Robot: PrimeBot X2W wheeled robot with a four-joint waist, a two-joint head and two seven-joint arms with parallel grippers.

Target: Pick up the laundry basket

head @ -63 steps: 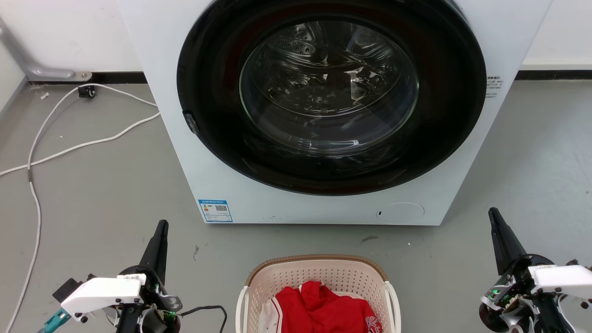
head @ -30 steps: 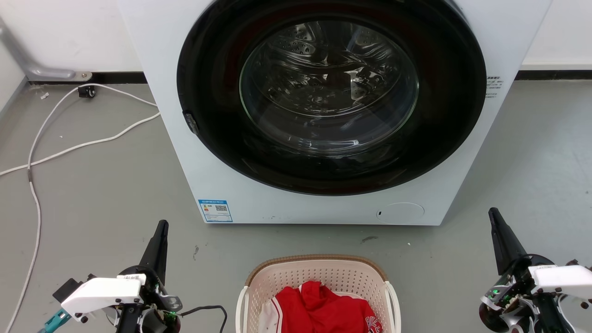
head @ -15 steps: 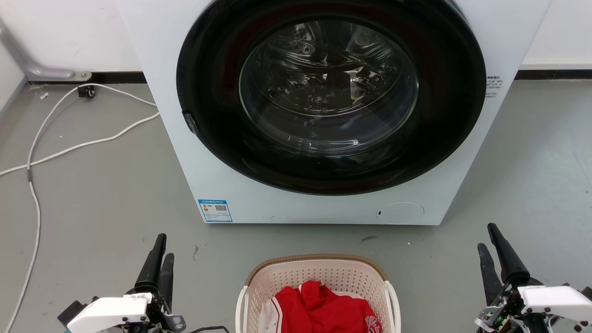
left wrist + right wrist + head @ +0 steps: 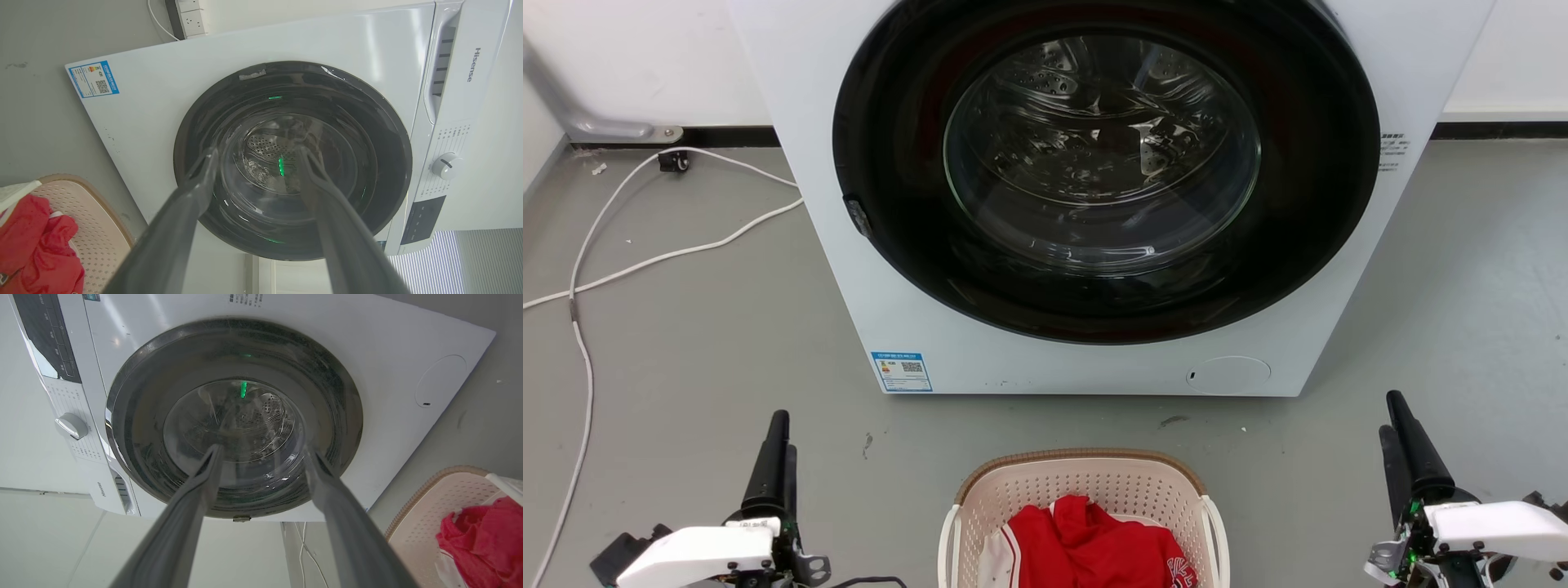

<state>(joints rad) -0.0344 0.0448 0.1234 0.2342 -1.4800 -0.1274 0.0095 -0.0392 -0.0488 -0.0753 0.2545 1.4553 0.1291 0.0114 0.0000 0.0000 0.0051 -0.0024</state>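
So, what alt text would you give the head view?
A cream laundry basket holding red clothing sits on a grey floor before a white washing machine, with the left pincer and right pincer either side.

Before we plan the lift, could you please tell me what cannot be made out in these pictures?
The laundry basket: its near half and handle ends are cut off by the head view's bottom edge.
The basket's bottom: covered by the red garment, head view.
The blue label on the washing machine: print too small to read.
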